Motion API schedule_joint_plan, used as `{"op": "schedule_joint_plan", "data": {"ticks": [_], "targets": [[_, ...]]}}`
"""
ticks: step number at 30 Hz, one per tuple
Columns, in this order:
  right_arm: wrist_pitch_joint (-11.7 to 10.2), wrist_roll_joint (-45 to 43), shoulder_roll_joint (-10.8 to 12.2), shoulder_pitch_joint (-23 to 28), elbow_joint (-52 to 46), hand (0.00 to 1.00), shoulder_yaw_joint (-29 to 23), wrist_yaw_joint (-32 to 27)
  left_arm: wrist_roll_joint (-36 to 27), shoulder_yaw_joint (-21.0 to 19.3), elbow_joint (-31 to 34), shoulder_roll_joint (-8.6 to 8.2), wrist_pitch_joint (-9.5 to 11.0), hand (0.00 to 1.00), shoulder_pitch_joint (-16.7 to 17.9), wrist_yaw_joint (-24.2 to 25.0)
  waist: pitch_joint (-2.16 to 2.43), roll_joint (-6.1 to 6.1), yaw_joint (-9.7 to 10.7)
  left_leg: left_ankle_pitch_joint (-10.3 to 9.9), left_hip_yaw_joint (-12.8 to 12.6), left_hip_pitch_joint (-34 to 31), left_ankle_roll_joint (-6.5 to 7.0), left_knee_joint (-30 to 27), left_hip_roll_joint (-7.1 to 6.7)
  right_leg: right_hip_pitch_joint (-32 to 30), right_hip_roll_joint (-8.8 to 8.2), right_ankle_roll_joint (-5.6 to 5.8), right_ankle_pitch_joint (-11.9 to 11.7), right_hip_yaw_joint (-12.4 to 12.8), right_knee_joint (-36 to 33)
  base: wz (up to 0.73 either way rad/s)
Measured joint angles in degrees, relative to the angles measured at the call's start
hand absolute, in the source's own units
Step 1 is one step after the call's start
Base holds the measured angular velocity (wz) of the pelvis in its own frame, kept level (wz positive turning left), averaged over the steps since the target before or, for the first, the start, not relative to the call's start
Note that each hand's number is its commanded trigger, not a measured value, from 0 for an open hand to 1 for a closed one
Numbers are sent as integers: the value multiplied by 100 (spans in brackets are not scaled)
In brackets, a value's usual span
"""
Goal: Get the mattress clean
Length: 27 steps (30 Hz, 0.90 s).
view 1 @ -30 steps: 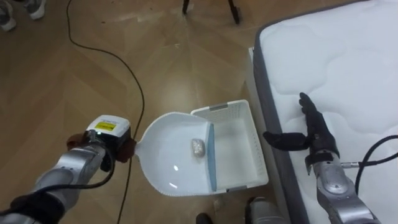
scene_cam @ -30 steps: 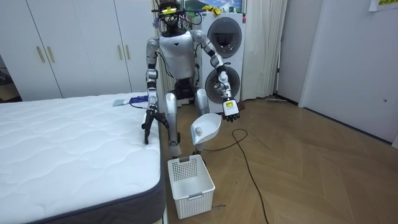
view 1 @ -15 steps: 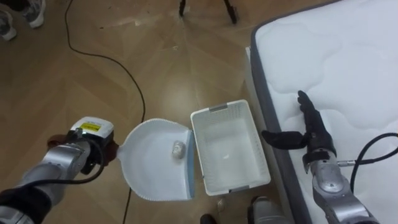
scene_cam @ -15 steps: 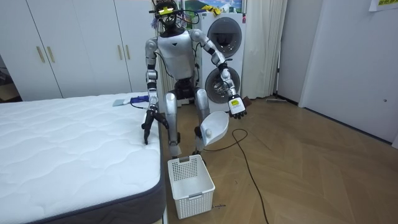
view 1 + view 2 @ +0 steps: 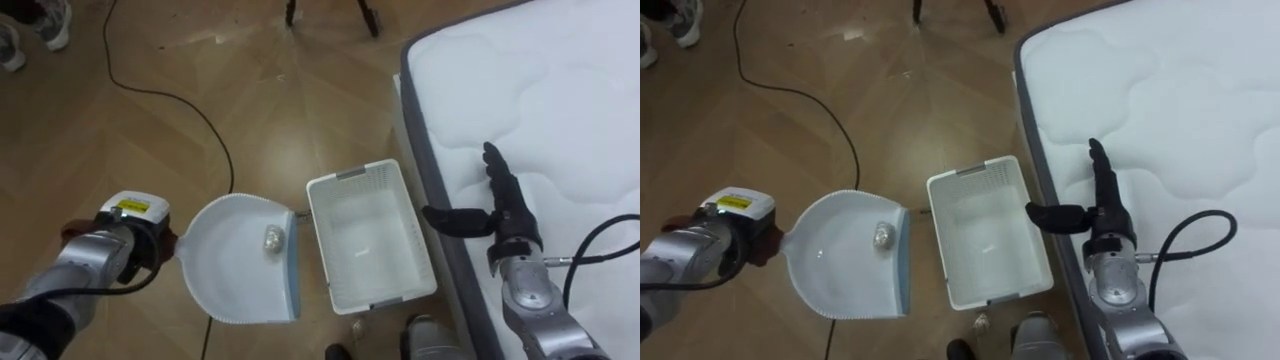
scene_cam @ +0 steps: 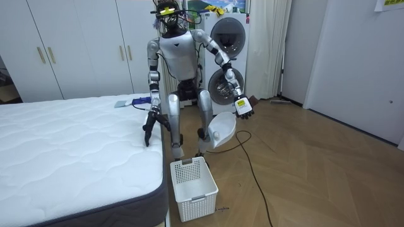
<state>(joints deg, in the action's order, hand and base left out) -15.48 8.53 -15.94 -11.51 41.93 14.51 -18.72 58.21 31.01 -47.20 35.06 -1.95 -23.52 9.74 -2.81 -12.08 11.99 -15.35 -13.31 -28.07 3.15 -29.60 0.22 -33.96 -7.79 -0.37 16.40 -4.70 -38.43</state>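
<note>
I'm gripping the dustpan (image 5: 232,275) in my left hand (image 5: 120,250), nine o'clock of the basket (image 5: 372,242) (wad (image 5: 272,238) lying inside the pan); right hand (image 5: 505,215) is hanging spread by the bed (image 5: 560,90) edge.

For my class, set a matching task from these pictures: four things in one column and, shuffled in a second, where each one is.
Things:
1. dustpan
2. wad
3. basket
4. right hand

Places:
A. on the floor beside the mattress
B. lying in the dustpan
C. open, over the mattress edge
D. held by the left hand, left of the basket

Pairs: 1-D, 2-B, 3-A, 4-C
</note>
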Motion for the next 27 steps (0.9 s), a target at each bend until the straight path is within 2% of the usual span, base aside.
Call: {"op": "schedule_joint_plan", "data": {"ticks": [2,4,7,9,10,13,14,19,21,25,27], "targets": [[15,1,3,-67,13,0,-7,1,1,0,-107,34,-20,100,-76,3,13,-59,26,3,-40,1,9,7,0,-12,-3,15,-24,20,12,-8],[29,-39,-3,-111,-10,0,-13,-8,1,0,-130,152,-55,100,-178,6,-5,-185,37,5,-92,15,27,8,-3,-23,-22,31,-51,25,5,-10],[37,-107,-35,-132,-14,0,-14,-1,12,0,-123,299,-75,100,-252,-5,-4,-290,26,1,-185,96,41,27,-8,-17,-21,42,-58,108,-21,-15],[44,-214,-100,-163,-20,0,-4,10,14,5,-119,412,-122,100,-254,-6,-6,-440,24,22,-298,251,74,130,-32,39,-39,54,-76,168,-26,-25],[54,-215,-125,-188,-18,0,-4,13,14,5,-118,463,-149,100,-254,-10,-6,-479,22,31,-385,356,83,200,-53,55,-64,54,-76,199,-48,-29],[54,-201,-206,-213,-10,0,-30,27,15,5,-60,572,-173,100,-254,-12,12,-576,97,53,-440,498,105,298,-96,126,-96,63,-77,242,-32,-15],[52,-167,-259,-220,-10,0,-30,77,14,5,-12,628,-182,100,-253,-15,11,-595,88,57,-549,589,109,360,-99,140,-85,71,-82,321,-33,-28],[52,-14,-275,-259,-17,0,-124,184,-4,5,6,661,-191,100,-278,-21,20,-679,242,99,-703,781,123,528,-158,183,-78,102,-96,484,-28,-19],[53,92,-304,-271,-7,0,-218,207,0,6,59,662,-186,100,-417,-53,3,-730,243,101,-777,801,127,544,-153,166,-11,146,-125,616,-21,-15],[48,125,-392,-280,-7,0,-228,259,-14,6,109,679,-186,100,-627,-175,-2,-822,249,113,-873,863,146,624,-149,175,7,160,-194,674,42,-17],[19,41,-402,-294,53,0,-242,276,-15,7,157,680,-186,100,-755,-230,-6,-884,336,113,-901,904,147,638,-157,210,4,177,-207,697,68,-7]]}}
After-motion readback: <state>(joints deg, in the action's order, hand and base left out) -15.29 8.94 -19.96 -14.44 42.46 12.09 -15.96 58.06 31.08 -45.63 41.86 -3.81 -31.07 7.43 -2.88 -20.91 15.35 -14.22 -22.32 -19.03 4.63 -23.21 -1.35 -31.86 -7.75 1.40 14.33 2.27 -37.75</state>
